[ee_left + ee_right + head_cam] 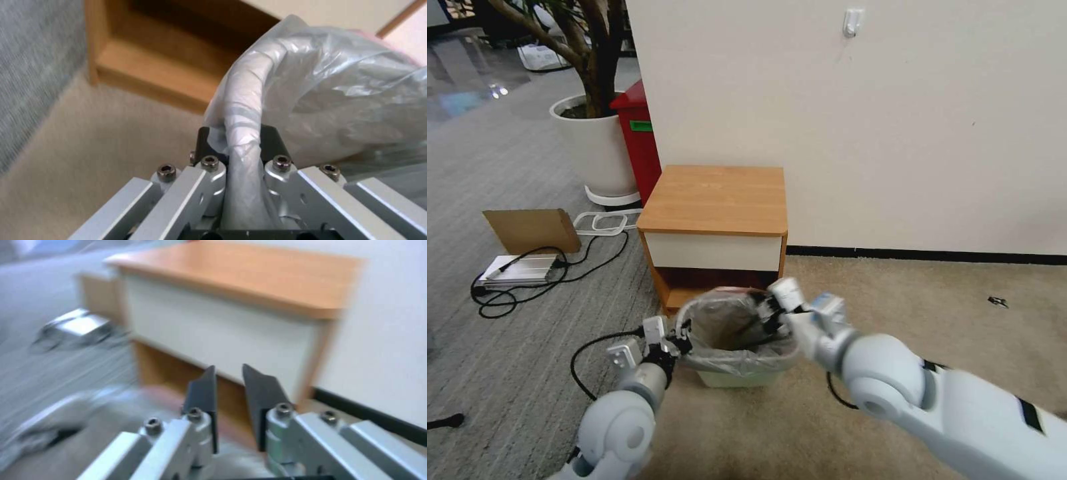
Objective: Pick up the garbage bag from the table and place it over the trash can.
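a: where's the garbage bag (pixel 740 357)?
b: draped over the trash can (pixel 735 378), before the table (pixel 715 200). rim pinched in left gripper (pixel 679 338), nearer. right gripper (pixel 772 315) narrow, empty, opposite rim.

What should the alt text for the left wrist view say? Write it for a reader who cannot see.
The left hand grips the rim of the trash can, clamping the garbage bag draped over it. Behind stand the table's open lower shelf and beige carpet.

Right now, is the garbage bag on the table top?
No, the table top is bare; the garbage bag drapes over the trash can rim.
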